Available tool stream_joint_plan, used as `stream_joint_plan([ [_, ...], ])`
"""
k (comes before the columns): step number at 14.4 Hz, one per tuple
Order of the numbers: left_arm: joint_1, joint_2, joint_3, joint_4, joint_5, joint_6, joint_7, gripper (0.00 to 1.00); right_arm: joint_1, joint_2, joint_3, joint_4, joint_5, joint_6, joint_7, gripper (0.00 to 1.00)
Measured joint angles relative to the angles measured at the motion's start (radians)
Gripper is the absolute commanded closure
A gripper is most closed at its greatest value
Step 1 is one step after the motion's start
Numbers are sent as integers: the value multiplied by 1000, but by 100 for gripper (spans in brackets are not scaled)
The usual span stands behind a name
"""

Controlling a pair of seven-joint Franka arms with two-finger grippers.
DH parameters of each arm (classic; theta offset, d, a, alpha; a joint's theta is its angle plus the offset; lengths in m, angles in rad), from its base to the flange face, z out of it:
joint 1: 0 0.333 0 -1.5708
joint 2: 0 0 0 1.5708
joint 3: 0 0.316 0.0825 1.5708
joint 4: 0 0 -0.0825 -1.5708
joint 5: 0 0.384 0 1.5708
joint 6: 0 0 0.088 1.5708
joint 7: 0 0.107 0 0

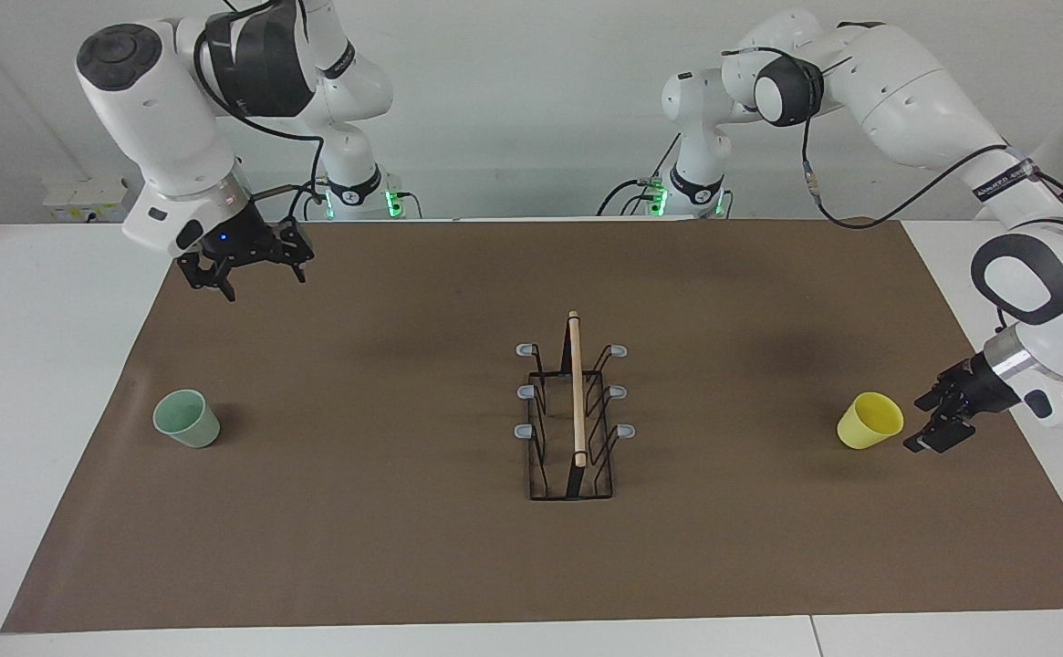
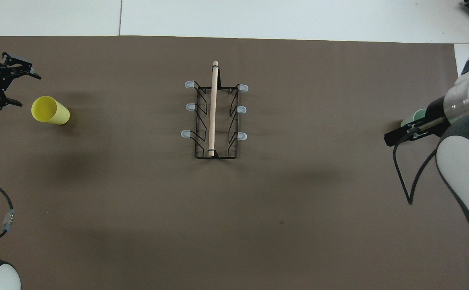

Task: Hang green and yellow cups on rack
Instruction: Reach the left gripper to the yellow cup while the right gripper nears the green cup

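I see left claw (image 1: 934, 424) spread, low just beside yellow cup (image 1: 870, 420) | right claw (image 1: 250, 271) spread, raised, well apart from green cup (image 1: 186, 418) | rack (image 1: 573, 411) mid-desk between both claws

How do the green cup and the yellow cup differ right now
The green cup is pale mint; the yellow cup is bright yellow. The green one stands at the right arm's end of the table, the yellow one at the left arm's end. The left pincer is low beside the yellow cup, while the right pincer is high up, well clear of the green cup. Both stand upright on the mat, not hung.
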Motion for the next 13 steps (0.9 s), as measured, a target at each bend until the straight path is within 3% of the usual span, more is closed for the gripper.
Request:
stream_joint_plan([
  [5,79,49,3,-1,-153,12,-247,0,7,46,1,-57,-33,83,-2,0],
  [9,98,61,14,-54,-257,37,-373,0,78,123,3,-62,-206,110,-92,0],
  [13,94,22,22,-186,-305,37,-440,0,96,174,1,-79,-387,113,-316,0],
])
